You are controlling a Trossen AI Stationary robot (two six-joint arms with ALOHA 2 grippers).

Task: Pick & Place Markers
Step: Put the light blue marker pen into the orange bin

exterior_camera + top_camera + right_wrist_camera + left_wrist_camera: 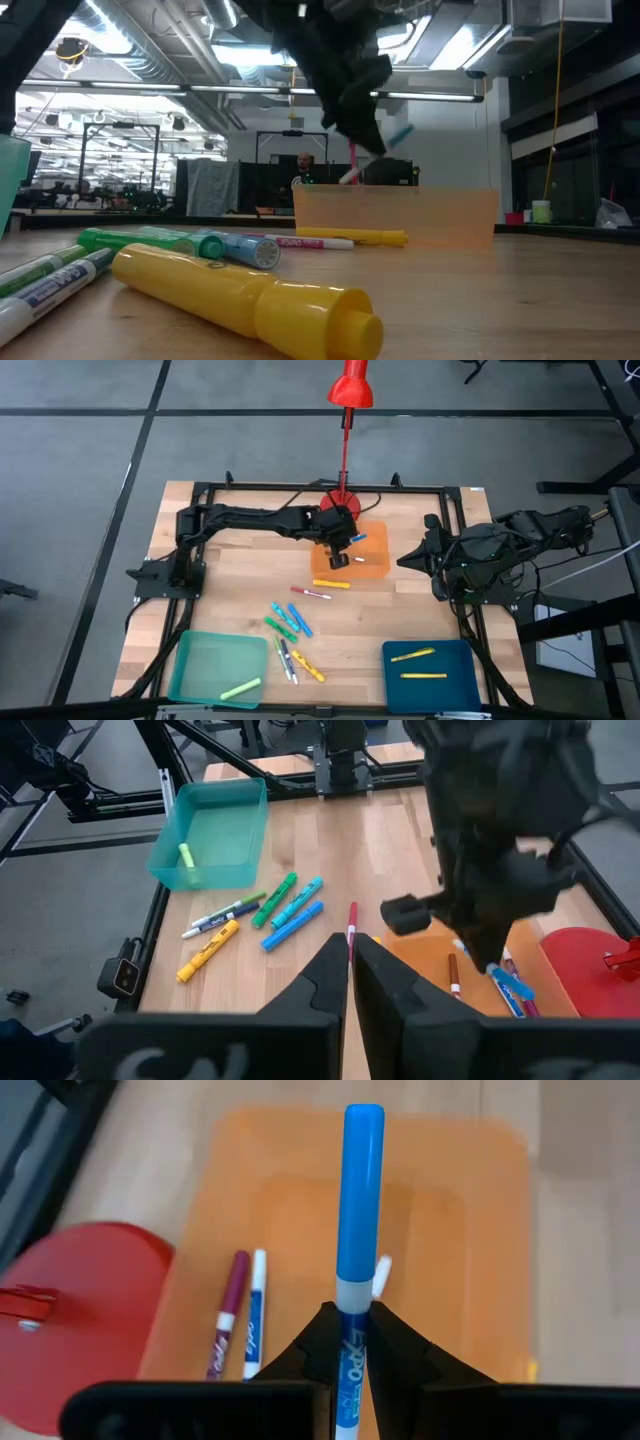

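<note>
Blue-capped white marker [359, 1220] pinched by left gripper [352, 1342] above translucent orange tray [480, 1210] (frame centre); right gripper [350, 960] pressed together.

Left fingers [345, 1342] pinched; right arm [490, 545] idle.

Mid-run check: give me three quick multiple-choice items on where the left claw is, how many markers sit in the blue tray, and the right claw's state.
1. The left claw is over:
A. the green tray
B. the orange tray
C. the blue tray

2. Yellow markers in the blue tray:
A. none
B. two
C. four

3. The right claw is:
A. shut and empty
B. gripping a yellow marker
C. wide open

Key: 1 B, the high view shows it above the orange tray, clamped on a blue marker. 2 B, two yellow markers lie there. 3 A, its fingers meet with nothing between them.
</note>
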